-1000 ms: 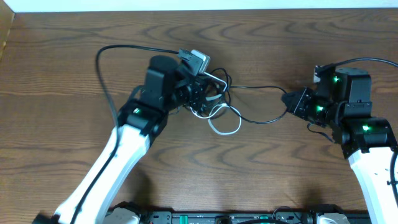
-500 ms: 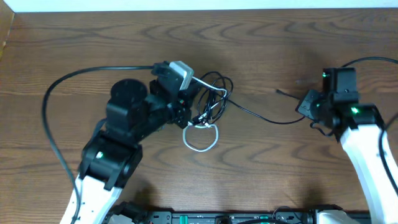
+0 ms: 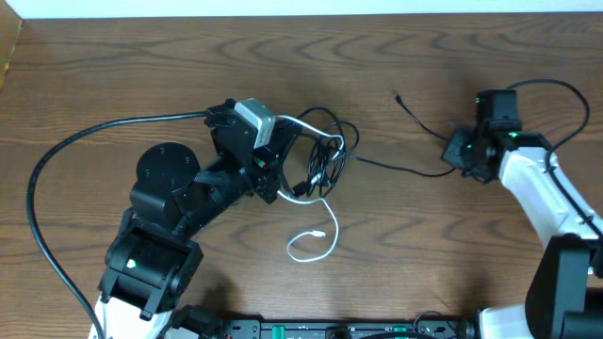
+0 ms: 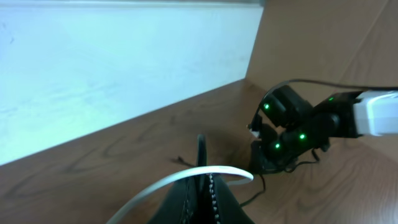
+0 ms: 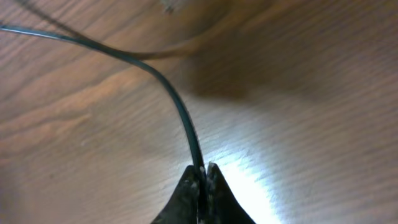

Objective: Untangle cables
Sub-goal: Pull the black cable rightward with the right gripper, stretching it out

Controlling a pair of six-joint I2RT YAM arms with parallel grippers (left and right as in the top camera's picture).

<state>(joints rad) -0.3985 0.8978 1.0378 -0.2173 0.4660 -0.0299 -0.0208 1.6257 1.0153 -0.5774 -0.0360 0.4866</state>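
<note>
Black cords and one white, your cables [image 3: 320,155], are hanging bundled near the centre above the wooden table [image 3: 424,264]. Your left arm is reaching up from the lower left; its left gripper [image 3: 280,184] is pinching shut on a black cord [image 4: 205,171] of the bundle. Your right arm is bending in from the right edge; its right gripper [image 3: 459,151] is clamping shut on a black cord [image 5: 183,115] trailing from the bundle.

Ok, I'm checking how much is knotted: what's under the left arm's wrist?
The white cable trails out from beneath it above the table, with black cable loops beside. Whatever knot lies directly under the wrist is covered.
</note>
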